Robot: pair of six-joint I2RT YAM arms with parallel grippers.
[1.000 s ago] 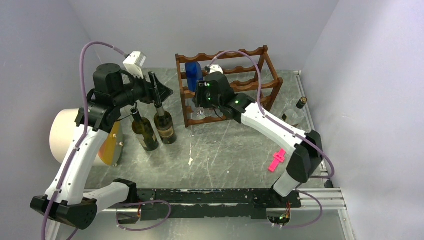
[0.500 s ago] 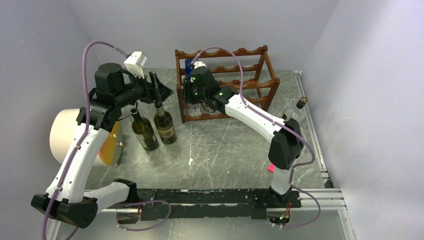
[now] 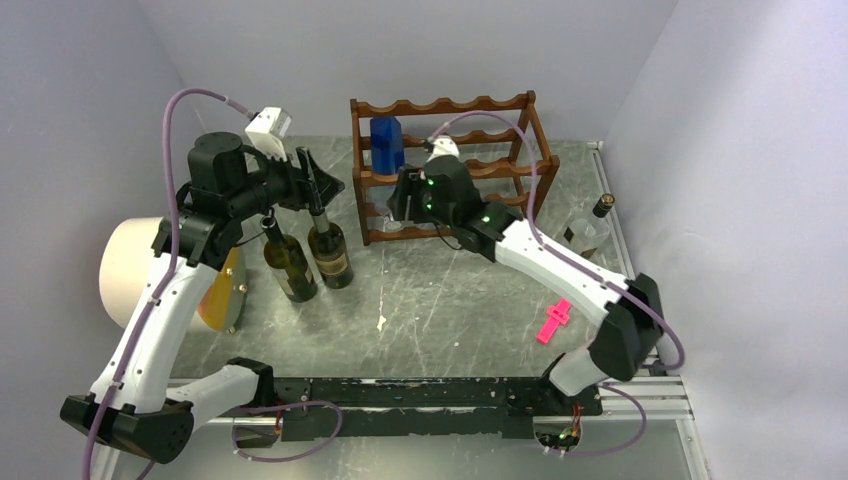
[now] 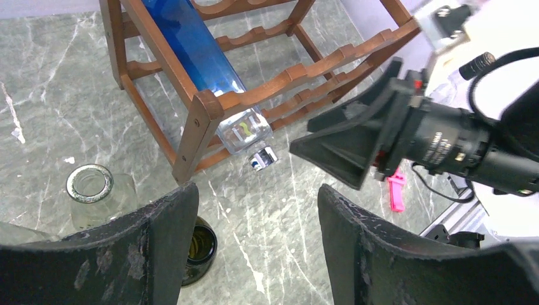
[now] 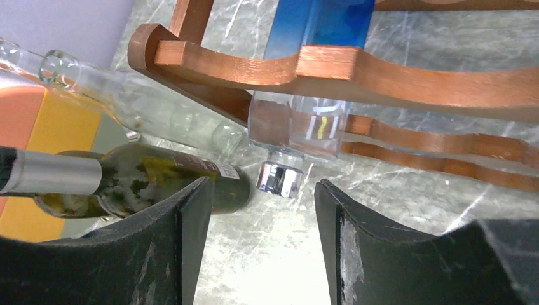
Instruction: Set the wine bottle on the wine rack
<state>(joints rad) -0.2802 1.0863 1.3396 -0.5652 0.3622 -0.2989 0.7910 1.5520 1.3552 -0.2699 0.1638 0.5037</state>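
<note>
The blue bottle (image 3: 387, 145) lies in the leftmost slot of the wine rack (image 3: 480, 103). It slopes down toward the front, and its clear neck and silver cap (image 5: 279, 180) poke out past the front rail. The rack stands at the back of the bench (image 3: 450, 300).

The right pincer (image 5: 262, 190) sits just in front of that cap, released and empty, and touches neither the bottle nor the rack. The left pincer (image 4: 255, 190) hangs released over the upright bottles (image 3: 328, 255) to the left of the rack and grasps nothing.

To my eye the placing itself is not yet done, and the step in hand is adjusting the bottle in its slot. The next move calls for keeping the right pincer at the jutting neck and closing it again to settle the bottle in its cradle. Whether the bottle sits fully home at the back rail is hard to tell from here.
</note>
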